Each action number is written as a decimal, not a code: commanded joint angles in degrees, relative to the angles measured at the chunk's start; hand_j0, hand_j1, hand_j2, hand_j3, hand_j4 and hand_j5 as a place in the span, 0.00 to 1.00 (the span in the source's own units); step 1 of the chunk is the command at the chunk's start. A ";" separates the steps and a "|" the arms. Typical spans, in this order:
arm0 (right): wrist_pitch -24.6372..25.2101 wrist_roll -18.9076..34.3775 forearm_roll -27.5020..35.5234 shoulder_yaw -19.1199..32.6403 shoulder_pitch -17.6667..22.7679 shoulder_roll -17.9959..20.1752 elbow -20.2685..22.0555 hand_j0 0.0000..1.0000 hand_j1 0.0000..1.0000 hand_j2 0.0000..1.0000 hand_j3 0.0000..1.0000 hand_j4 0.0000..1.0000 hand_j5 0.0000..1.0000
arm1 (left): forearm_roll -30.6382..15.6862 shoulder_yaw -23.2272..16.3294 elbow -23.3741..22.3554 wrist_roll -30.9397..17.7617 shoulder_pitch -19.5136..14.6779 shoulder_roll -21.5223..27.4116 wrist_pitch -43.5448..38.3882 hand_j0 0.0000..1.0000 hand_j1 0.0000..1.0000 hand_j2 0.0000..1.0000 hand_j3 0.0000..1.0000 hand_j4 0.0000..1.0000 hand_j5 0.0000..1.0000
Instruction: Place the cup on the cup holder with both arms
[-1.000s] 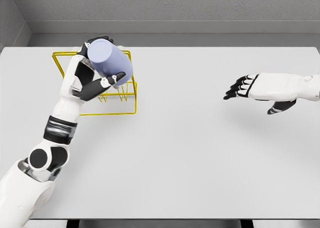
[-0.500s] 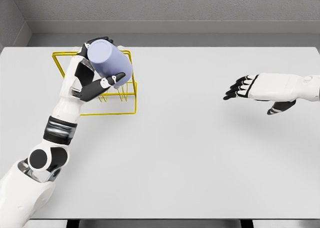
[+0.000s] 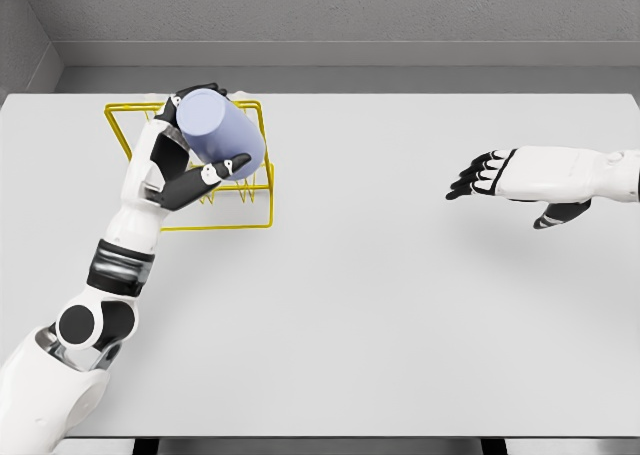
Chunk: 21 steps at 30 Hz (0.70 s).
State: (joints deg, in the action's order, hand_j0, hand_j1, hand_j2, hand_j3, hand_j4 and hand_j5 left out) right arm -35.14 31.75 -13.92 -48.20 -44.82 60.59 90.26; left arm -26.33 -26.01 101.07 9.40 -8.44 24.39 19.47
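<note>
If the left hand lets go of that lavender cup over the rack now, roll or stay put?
Likely to roll: the cup is a smooth cylinder held tilted. The yellow wire cup holder might catch it. It looks rigid; the left hand wraps it without denting.

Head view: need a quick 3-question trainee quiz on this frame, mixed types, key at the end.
1. True or false: the right hand is gripping the lavender cup.
2. Multiple choice: the yellow wire cup holder sits at the table's
A. far left
B. centre
C. near right
3. Short answer: which hand holds the cup, and where is the cup relative to the holder?

Key
1. False. The right hand hovers open over the white table, far from the cup.
2. A.
3. The left hand; the tilted cup overlaps the holder's wire frame, but whether it is seated cannot be told.
</note>
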 commanded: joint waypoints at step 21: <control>0.14 -0.02 0.29 0.04 0.00 0.05 0.09 1.00 1.00 1.00 1.00 1.00 1.00 | 0.22 0.08 0.00 0.00 0.00 -0.22 0.22 1.00 1.00 1.00 1.00 1.00 1.00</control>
State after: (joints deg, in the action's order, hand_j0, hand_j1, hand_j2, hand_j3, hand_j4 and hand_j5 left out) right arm -35.14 31.75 -13.92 -48.20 -44.82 60.58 90.34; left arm -26.25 -25.91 101.04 9.40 -8.44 24.10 19.67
